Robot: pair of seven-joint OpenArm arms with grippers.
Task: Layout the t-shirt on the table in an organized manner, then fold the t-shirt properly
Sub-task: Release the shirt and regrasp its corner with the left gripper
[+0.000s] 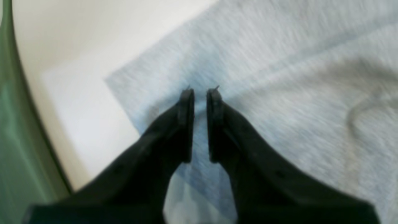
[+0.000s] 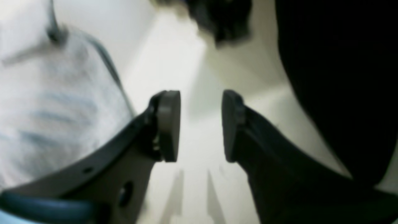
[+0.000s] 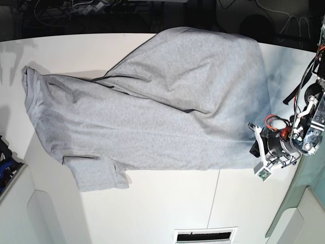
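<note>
Scanning from the left, you saw the light heather-grey jersey t-shirt (image 3: 152, 112) sprawled, creased, across the wide white table (image 3: 167, 208). Your right gripper (image 2: 200, 124) stood parted over bare tabletop; your left gripper (image 1: 200, 93) hung narrowly gapped above the shirt's corner, holding nothing.

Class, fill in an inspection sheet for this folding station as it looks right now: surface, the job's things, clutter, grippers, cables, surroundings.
Surface: white table with a thin dark seam; a slotted vent near its front edge.
Job's things: grey t-shirt spread across the table, one part folded over with a long crease; a sleeve sticks out toward the front.
Clutter: nothing seen on the table besides the shirt.
Grippers: left gripper over the shirt's corner, jaws slightly apart, no cloth pinched between them; right gripper open over bare table beside the shirt.
Cables: red and black wires on the left arm; a tangle along the far edge.
Surroundings: dark background; green surface beside the table.
</note>
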